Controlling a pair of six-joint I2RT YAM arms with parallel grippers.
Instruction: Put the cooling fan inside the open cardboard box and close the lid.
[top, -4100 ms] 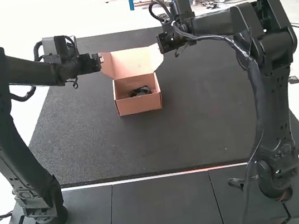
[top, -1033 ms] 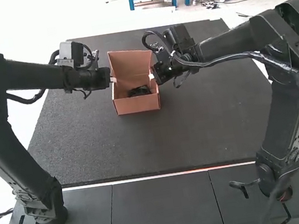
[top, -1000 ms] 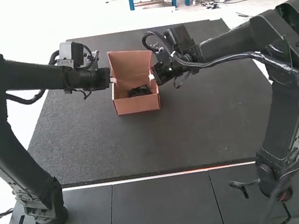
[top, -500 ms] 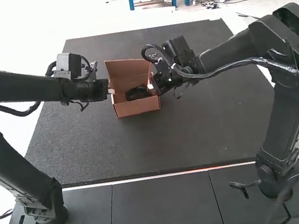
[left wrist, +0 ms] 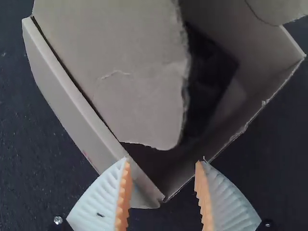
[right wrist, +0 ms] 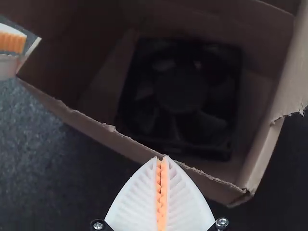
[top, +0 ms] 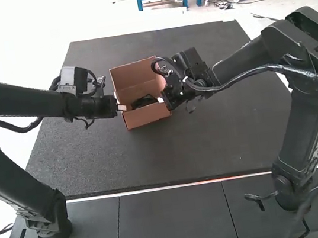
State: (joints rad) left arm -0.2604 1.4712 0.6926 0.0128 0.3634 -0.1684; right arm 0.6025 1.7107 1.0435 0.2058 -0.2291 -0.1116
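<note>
- I count two claws, one cardboard box, one cooling fan and one dark mat.
- The left claw point(top: 117, 106) point(left wrist: 162, 166) has its ribbed white fingers with orange pads partly open. They hold nothing.
- In the left wrist view, a corner of the cardboard box point(top: 146, 116) point(left wrist: 62, 106) point(right wrist: 275, 96) sits in the gap between those fingers. One pad lies right against the box's outer wall. I cannot tell whether the other pad touches.
- The right claw point(top: 167, 97) point(right wrist: 161, 163) has its fingers pressed flat together, pad to pad, with nothing between them.
- In the right wrist view, its tip sits just at the torn upper edge of one box wall. From the high view it is at the box's right side, opposite the left claw.
- The right wrist view also catches a finger of the left claw at the box's far corner.
- The cooling fan point(top: 142, 101) point(right wrist: 185, 98) lies flat on the bottom of the box, black, with its blades facing up.
- The lid point(top: 134, 75) point(left wrist: 120, 72) is not shut. In the high view it stands up from the rear edge, leaning forward over the opening, and the fan shows beneath it.
- The box rests near the middle of the mat point(top: 208, 129), which covers the surface. The two arms come in from either side.
</note>
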